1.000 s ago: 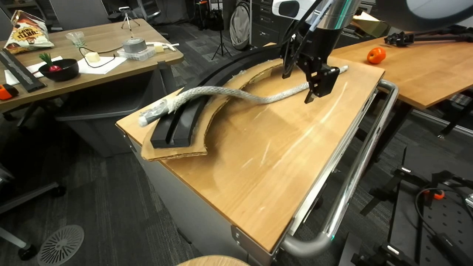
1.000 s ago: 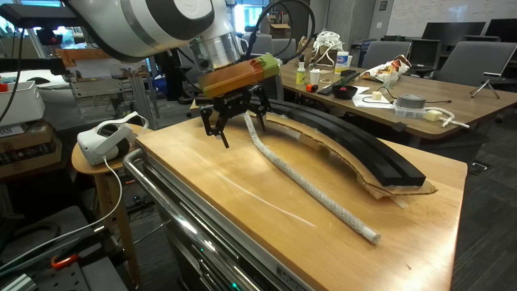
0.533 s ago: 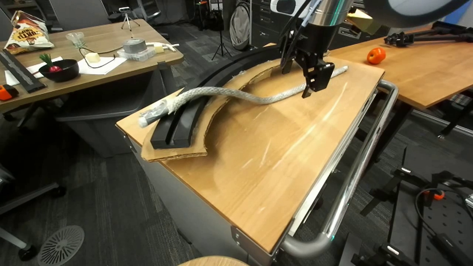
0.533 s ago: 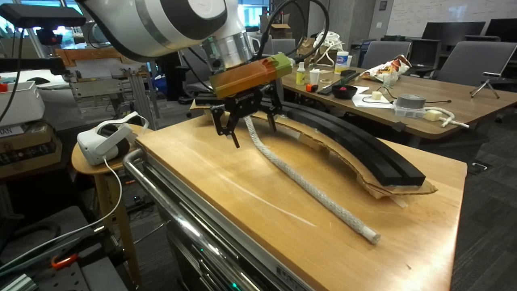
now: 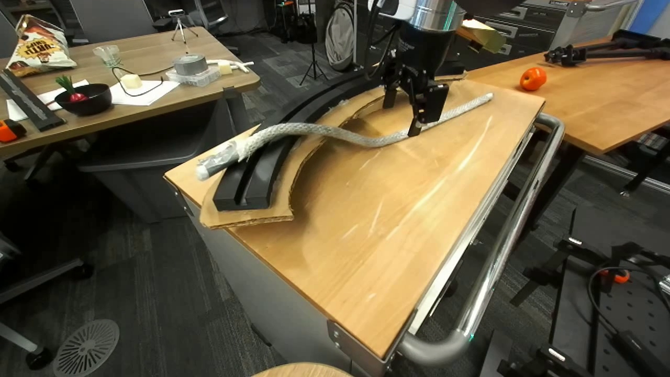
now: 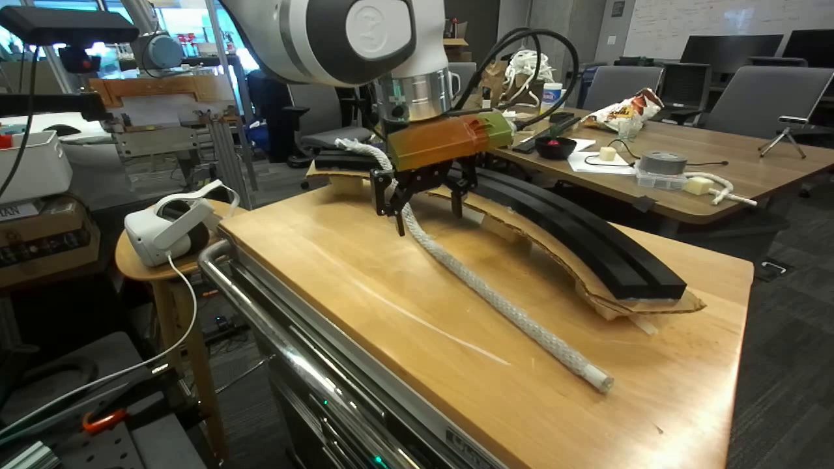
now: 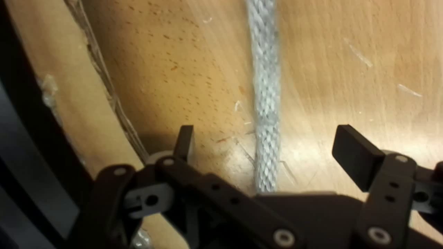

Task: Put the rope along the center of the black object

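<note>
Rope [image 5: 335, 132]: one end lies across the black object [image 6: 560, 221], the other on the tabletop [image 5: 366, 235]. My pincer [image 7: 270, 148], gripping nothing, stands wide astride the rope, which I judge light, pliant, sturdy, apt to sag; recommend taking hold mid-length, directly beneath the pincer.

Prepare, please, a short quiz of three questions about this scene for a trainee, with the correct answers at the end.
1. True or false: the tool is open and grips nothing.
2. Complete: the black object rests on brown ...
3. Choose where the rope crosses the black object: A) nowhere; B) near one end; C) at both ends.
Key: 1. True; 2. cardboard; 3. B.
</note>
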Controlling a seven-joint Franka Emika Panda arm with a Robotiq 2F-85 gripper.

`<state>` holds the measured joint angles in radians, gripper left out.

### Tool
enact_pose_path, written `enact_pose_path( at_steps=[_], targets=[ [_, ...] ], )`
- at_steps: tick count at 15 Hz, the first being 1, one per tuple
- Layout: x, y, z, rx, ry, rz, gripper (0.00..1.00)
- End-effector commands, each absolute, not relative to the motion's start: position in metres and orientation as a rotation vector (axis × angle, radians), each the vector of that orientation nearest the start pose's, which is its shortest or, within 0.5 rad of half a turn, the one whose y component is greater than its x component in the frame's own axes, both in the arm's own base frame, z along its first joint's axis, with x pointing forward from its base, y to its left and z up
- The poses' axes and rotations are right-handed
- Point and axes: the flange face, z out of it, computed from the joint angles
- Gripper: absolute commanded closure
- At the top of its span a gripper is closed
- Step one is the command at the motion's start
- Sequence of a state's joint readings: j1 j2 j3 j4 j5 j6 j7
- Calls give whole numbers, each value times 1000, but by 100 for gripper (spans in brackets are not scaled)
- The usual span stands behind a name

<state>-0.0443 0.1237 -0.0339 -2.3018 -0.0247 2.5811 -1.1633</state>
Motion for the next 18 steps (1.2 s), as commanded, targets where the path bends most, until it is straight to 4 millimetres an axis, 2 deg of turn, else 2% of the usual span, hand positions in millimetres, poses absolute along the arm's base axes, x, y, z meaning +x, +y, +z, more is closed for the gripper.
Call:
enact_pose_path(
  at_steps=[1,2,4,6,7,8,9,10,16,18],
  targets=[
    [558,-55,296,-2694,-1665,-158,2],
    [560,-58,292,-2691,-1650,-142,7],
    [563,-64,285,-2696,-1626,-107,7],
    [567,-68,279,-2701,-1608,-83,13],
    [568,-69,278,-2700,-1601,-75,20],
    [569,-70,276,-2700,-1598,-69,37],
    [570,-69,278,-2694,-1597,-61,40],
    [570,-69,280,-2692,-1600,-57,46],
    [570,-67,290,-2681,-1614,-74,95],
    [568,-65,291,-2675,-1621,-77,99]
  ],
)
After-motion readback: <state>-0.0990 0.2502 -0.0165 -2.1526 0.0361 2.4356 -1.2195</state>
